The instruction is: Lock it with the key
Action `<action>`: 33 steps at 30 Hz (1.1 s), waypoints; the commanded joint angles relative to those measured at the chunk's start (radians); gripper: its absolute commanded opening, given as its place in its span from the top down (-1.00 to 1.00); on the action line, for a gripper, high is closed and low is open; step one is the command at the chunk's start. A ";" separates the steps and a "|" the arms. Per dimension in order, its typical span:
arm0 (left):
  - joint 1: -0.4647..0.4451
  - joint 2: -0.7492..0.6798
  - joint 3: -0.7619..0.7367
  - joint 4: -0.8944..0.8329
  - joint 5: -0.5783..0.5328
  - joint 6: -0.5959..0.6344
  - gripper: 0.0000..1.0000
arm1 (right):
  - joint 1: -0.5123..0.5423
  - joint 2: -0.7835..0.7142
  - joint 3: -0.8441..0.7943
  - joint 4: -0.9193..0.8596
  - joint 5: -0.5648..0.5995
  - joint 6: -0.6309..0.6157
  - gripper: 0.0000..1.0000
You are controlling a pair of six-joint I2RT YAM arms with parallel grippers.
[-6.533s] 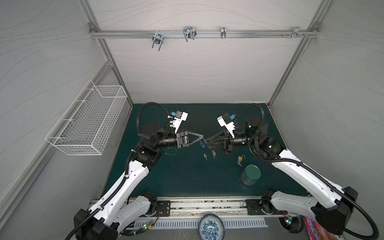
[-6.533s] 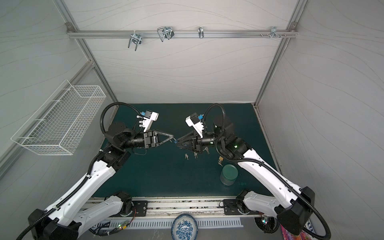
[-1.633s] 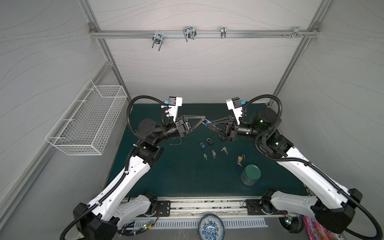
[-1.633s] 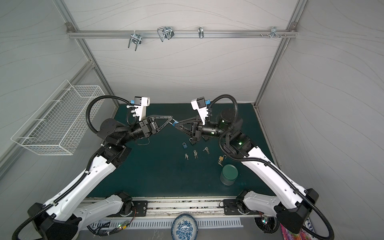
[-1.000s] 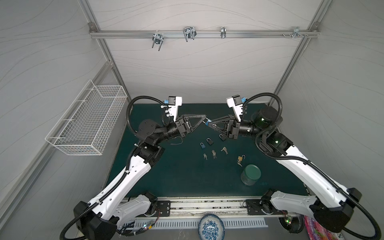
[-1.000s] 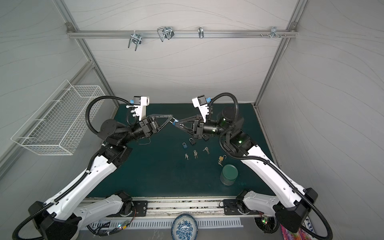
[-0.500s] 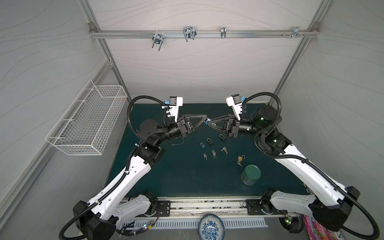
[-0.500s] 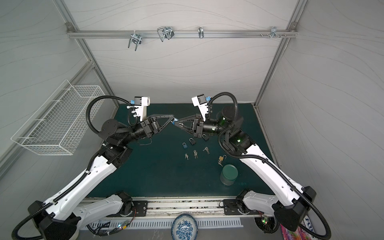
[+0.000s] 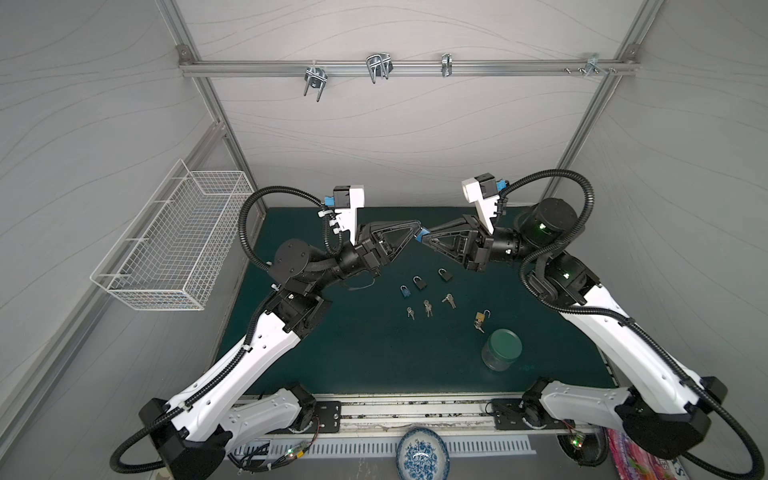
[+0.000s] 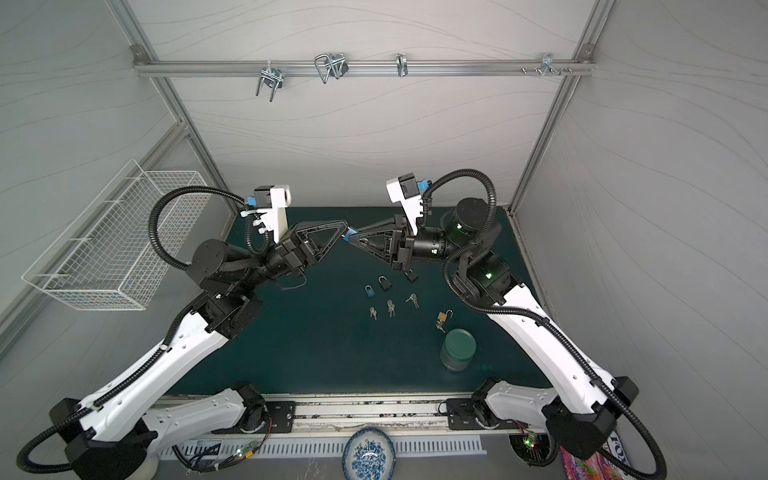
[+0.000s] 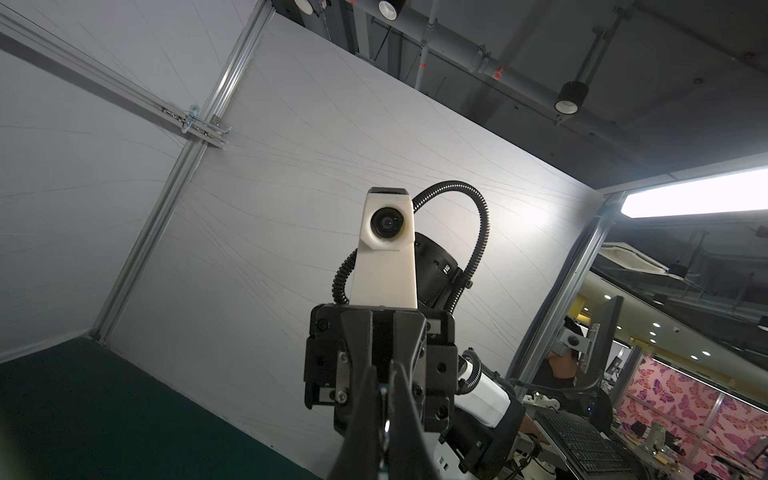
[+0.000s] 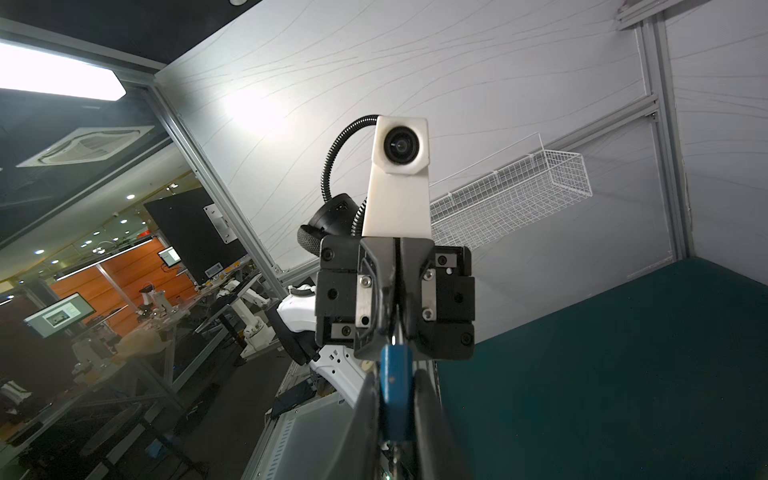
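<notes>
While both arms are raised over the tabletop (image 9: pixel 353 357), the right end effector (image 9: pixel 424 242) is clenched on a blue padlock (image 12: pixel 395 374), held in mid-air. The left end effector (image 9: pixel 414 232), tip to tip with the right, is clenched on a key (image 11: pixel 386 424). Whether the key sits in the padlock cannot be told. Below lie four other padlocks (image 9: pixel 419 283), key bunches (image 9: pixel 428 308) and a green-lidded jar (image 9: pixel 502 349).
</notes>
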 commanded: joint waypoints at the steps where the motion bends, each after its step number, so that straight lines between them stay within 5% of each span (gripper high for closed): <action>1: -0.015 0.024 -0.064 -0.240 0.257 0.003 1.00 | -0.009 -0.002 -0.019 0.077 0.155 -0.065 1.00; 10: 0.207 -0.051 -0.041 -0.138 0.290 -0.126 1.00 | -0.019 -0.119 -0.174 0.018 0.094 -0.139 1.00; 28: 0.270 -0.057 -0.035 -0.019 0.267 -0.214 1.00 | -0.017 -0.124 -0.246 0.059 0.046 -0.092 0.97; 30: 0.270 -0.061 -0.035 -0.022 0.263 -0.215 1.00 | -0.017 -0.117 -0.235 0.059 0.035 -0.102 0.41; 33: 0.271 -0.064 -0.034 -0.032 0.261 -0.210 1.00 | -0.018 -0.119 -0.231 0.040 0.035 -0.134 -0.03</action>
